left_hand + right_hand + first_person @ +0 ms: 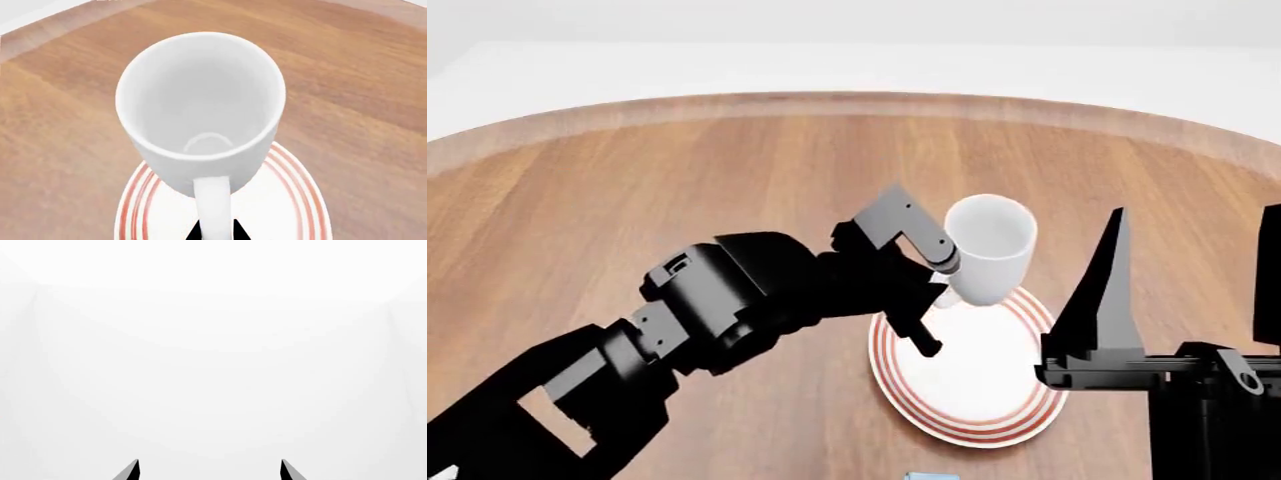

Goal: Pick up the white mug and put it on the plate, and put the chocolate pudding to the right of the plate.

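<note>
While the left gripper (932, 300) pinches the loop handle of the white mug (989, 247), the nearest thing in the head view is a sliver of light blue at the bottom edge, likely the chocolate pudding (932, 476), though too little shows to be sure. Just beyond it lies the plate (910, 385), its red rings clear on the near side. The mug hangs tilted over the plate's far half, mouth leaning back toward the robot; whether its base touches the plate cannot be told. The left wrist view looks straight into the mug, the handle running back between the two dark fingertips (194, 232). I judge the coming move is a short lowering and levelling onto the plate. The right gripper (1194, 290) stands upright to the right of the plate, jaws spread and empty, pointing at blank white.
</note>
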Tool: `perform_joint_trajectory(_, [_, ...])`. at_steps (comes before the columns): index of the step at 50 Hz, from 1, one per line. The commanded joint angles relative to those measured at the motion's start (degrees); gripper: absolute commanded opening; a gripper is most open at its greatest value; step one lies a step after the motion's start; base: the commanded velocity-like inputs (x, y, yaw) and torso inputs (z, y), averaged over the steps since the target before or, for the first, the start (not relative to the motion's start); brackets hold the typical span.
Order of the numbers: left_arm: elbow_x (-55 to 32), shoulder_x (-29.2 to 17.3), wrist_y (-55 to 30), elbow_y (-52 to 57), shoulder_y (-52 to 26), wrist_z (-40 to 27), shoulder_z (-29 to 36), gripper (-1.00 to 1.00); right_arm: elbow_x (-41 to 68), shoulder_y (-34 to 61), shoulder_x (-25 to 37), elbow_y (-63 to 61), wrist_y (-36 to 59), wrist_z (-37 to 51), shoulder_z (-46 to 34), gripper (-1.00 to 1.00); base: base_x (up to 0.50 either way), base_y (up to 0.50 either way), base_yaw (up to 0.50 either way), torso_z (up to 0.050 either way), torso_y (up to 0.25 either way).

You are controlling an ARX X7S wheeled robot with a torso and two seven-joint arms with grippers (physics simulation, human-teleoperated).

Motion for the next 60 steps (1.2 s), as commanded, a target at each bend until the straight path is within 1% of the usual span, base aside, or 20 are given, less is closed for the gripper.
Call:
perform_joint_trajectory(1, [1.9, 4.3, 1.8, -4.4, 1.4, 2.5, -0.4, -1.0, -0.9, -0.3, -1.1, -0.2, -0.1, -1.3, 1.3, 1.0, 0.0, 0.0, 0.0, 0.0, 0.0])
perform_joint_trajectory(7, [1.1, 5.5, 1.7, -8.1, 0.7, 4.4, -0.8, -1.0, -0.9, -0.5, -1.1, 0.1, -0.5, -1.3, 1.2, 1.0, 0.0, 0.0, 0.0, 0.0, 0.0])
perform_joint_trajectory(9, [-0.3, 6.4, 0.6, -10.9, 0.1, 4.6, -2.1, -1.0, -0.9, -0.4, -1.0, 0.0, -0.3, -1.2, 1.1, 1.0, 0.0, 0.0, 0.0, 0.0, 0.0])
perform_joint_trajectory(14, [-0.2, 8.5, -0.2, -17.1, -1.5, 5.3, -2.1, -1.0, -0.9, -0.5, -1.1, 0.5, -0.7, -1.3, 1.0, 1.0, 0.0, 0.0, 0.0, 0.0, 0.0])
perform_joint_trajectory(21, [-0.3, 10.2, 1.7, -21.6, -1.2, 6.5, -2.2, -1.0, -1.1, -0.4, -1.1, 0.8, -0.8, -1.2, 0.7, 1.0, 0.0, 0.0, 0.0, 0.0, 0.002])
perform_joint_trajectory(26, [-0.4, 11.4, 2.7, -24.0, -1.1, 7.4, -0.9, -1.0, -0.9, -0.5, -1.0, 1.0, -1.0, -1.2, 0.8, 1.0, 0.0, 0.0, 0.0, 0.0, 0.0])
perform_joint_trajectory(31, [-2.5, 11.6, 3.9, -25.5, -1.3, 7.3, 2.2, -1.0, -0.9, -0.5, -1.0, 1.1, -1.0, -1.1, 0.6, 1.0, 0.0, 0.0, 0.0, 0.0, 0.0])
perform_joint_trajectory(37, [-6.9, 11.7, 6.3, -26.8, -2.2, 6.4, 8.0, -1.0, -0.9, -0.5, -1.1, 1.4, -1.3, -1.2, 0.3, 1.0, 0.0, 0.0, 0.0, 0.0, 0.0])
perform_joint_trajectory(43, [-12.4, 11.8, 8.9, -28.9, -3.9, 4.8, 15.9, -1.0, -0.7, -0.6, -1.0, 1.3, -1.2, -1.1, 0.3, 1.0, 0.0, 0.0, 0.0, 0.0, 0.0])
perform_joint_trajectory(49, [-17.5, 11.8, 11.5, -29.3, -4.9, 3.5, 21.8, -1.0, -0.7, -0.6, -1.0, 1.5, -1.3, -1.1, 0.1, 1.0, 0.0, 0.0, 0.0, 0.0, 0.0])
perform_joint_trajectory(54, [-20.2, 11.8, 13.0, -29.4, -5.5, 2.9, 25.0, -1.0, -0.6, -0.6, -0.9, 1.6, -1.4, -1.0, 0.1, 1.0, 0.0, 0.0, 0.0, 0.0, 0.0])
perform_joint_trajectory(60, [-21.5, 11.8, 13.6, -29.3, -5.4, 2.5, 26.8, -1.0, -0.5, -0.6, -0.8, 1.6, -1.4, -0.9, 0.2, 1.0, 0.0, 0.0, 0.0, 0.0, 0.0])
